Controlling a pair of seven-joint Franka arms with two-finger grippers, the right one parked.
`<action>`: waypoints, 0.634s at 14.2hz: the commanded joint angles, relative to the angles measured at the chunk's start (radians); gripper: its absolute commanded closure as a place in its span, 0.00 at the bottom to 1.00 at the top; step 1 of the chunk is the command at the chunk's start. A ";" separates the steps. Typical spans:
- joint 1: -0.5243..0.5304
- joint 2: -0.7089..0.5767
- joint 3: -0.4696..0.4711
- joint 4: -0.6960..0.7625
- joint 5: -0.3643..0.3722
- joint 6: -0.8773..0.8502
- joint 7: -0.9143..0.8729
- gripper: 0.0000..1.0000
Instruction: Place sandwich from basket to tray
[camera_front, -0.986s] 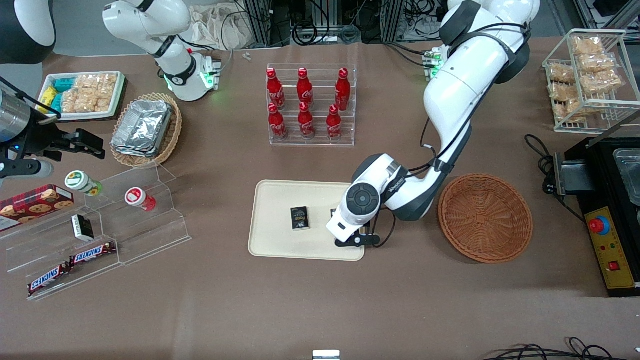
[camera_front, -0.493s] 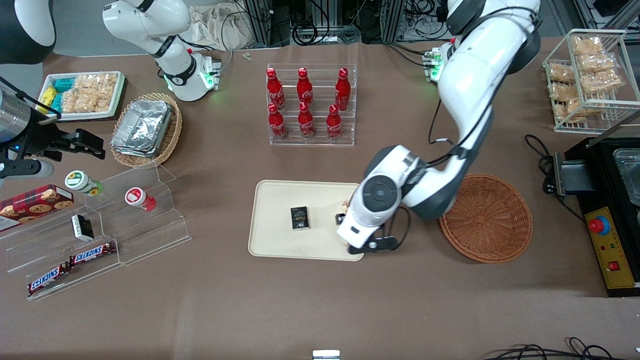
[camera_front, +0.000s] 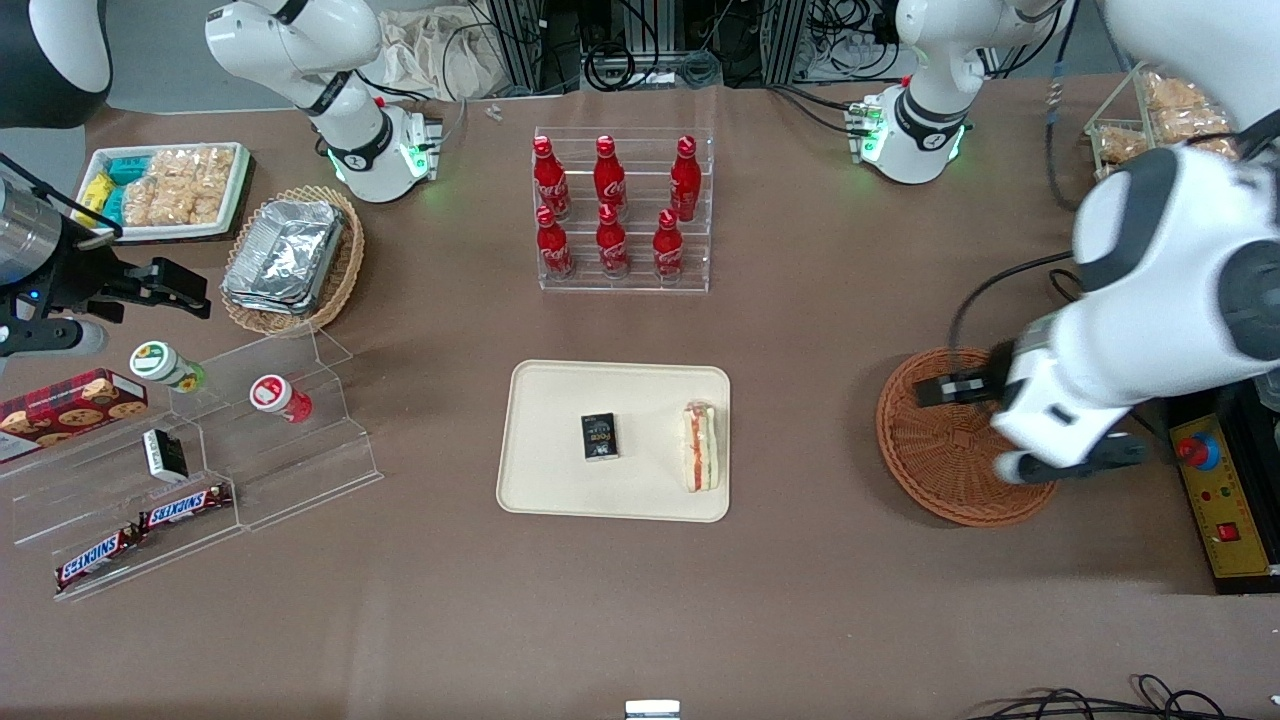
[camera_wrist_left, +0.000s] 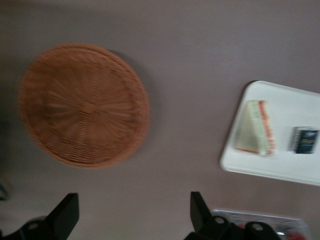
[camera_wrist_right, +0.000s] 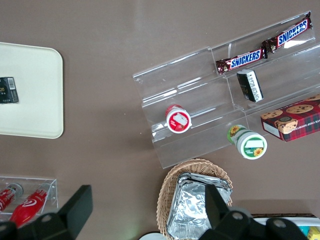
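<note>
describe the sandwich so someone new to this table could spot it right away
Find the cream tray in front of the rack of red bottles. The sandwich lies on it at the edge nearest the brown basket, where the open gripper hovers. Unlike the small black box beside it, it shows red-green stripes.

Sandwich (camera_front: 700, 446) on tray (camera_front: 545, 480) beside black box (camera_front: 599, 437); pincer (camera_front: 1040, 462) above basket (camera_front: 925, 470).
</note>
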 joint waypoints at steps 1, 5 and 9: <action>-0.054 -0.125 0.163 -0.229 -0.018 0.113 0.173 0.01; -0.083 -0.340 0.226 -0.601 -0.004 0.429 0.185 0.00; -0.118 -0.204 0.222 -0.364 0.003 0.243 0.173 0.00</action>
